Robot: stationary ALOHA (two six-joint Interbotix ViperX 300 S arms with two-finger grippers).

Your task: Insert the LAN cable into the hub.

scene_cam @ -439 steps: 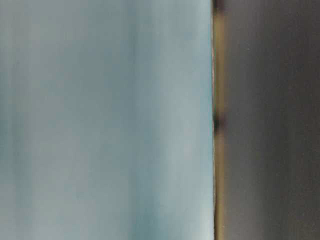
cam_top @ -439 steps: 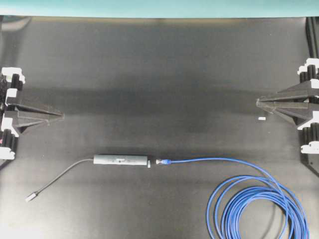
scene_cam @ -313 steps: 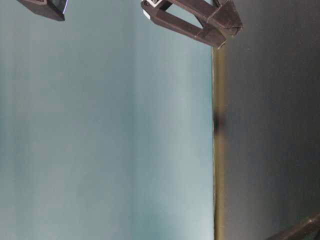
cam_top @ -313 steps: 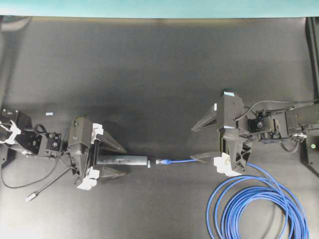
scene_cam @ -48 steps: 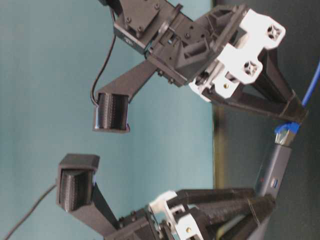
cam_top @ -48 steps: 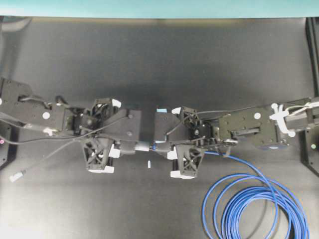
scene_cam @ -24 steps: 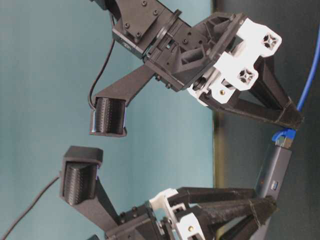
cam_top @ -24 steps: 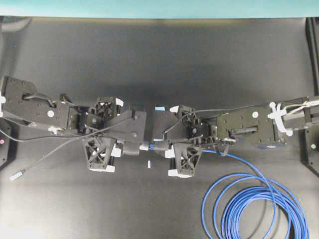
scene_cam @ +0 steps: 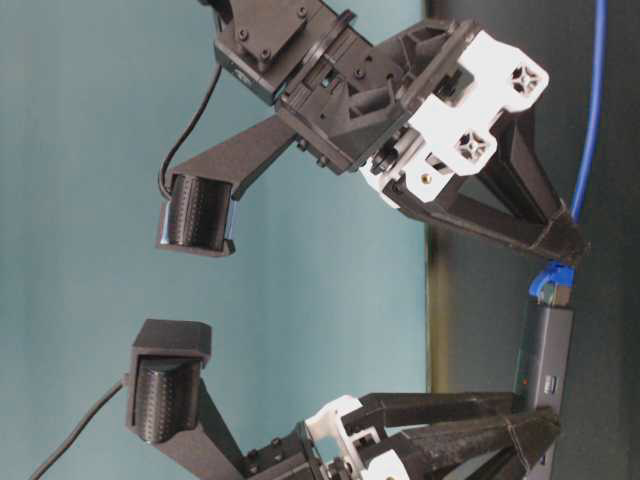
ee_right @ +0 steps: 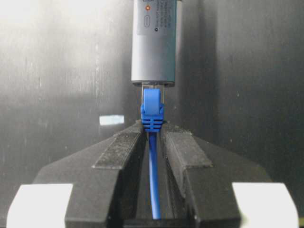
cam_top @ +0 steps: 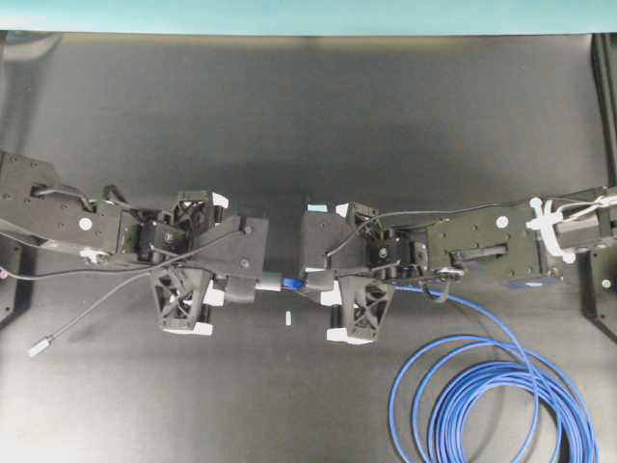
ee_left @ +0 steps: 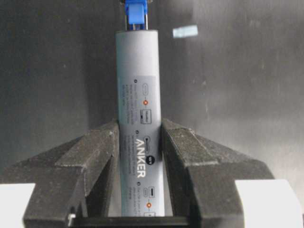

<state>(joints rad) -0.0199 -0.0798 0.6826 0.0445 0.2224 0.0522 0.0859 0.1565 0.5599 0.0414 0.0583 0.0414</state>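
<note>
**LAN cable plug at the hub's port, not yet clearly seated**

LAN cable first, since it sits nearest my right wrist camera: the right gripper is clamped on the thin blue line just behind the plug boot, and the clear plug tip is entering the end face of the hub. I still see a sliver of plug between boot and housing, so I judge the insertion started but not fully home.

From the left wrist camera, the left gripper is closed on the hub's grey body around its middle, label up, with the blue boot showing at its far end. Both pieces look lined up on one axis.

Overhead, the two grippers meet nose to nose near the middle of the table, slightly toward its near edge, hub and plug held between them and seemingly lifted off the mat. The hub's dark cord trails toward the left edge, ending in a small silver plug. The rest of the cable lies coiled in the near right corner. A small white scrap lies just below the junction.

What I think remains: a final push until the latch catches, then release.
</note>
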